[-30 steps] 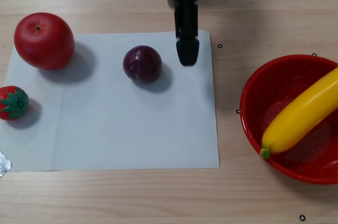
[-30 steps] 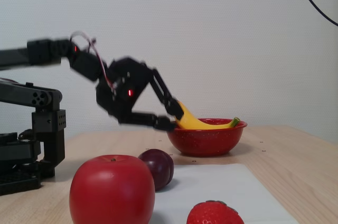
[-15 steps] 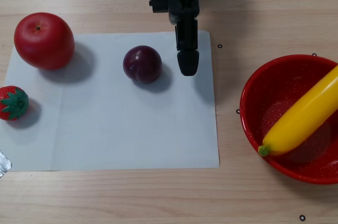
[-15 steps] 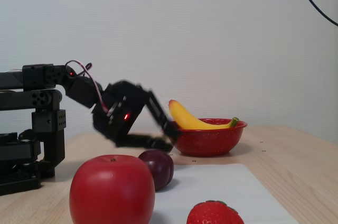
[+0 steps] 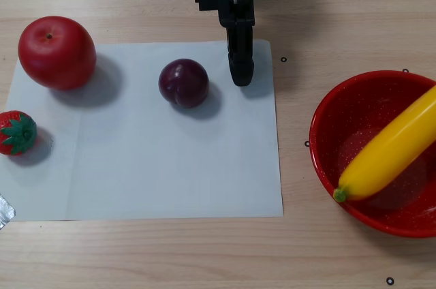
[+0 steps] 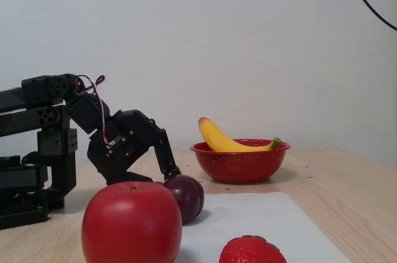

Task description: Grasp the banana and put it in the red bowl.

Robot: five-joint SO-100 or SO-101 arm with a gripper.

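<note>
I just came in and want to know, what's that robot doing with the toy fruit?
The banana already lies in the red bowl, one end poking over the rim. The gripper holds nothing and hangs low over the white paper, beside the plum. The apple and strawberry sit untouched on the paper's left side in the other view.

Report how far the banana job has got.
Done: the banana lies in the red bowl, its green stem tip over the rim in the other view. In hand: nothing; the gripper is empty, jaws together, low over the white paper beside the plum. Left: nothing of the placing itself, perhaps only parking the arm. The apple and strawberry sit on the paper's left side.
</note>
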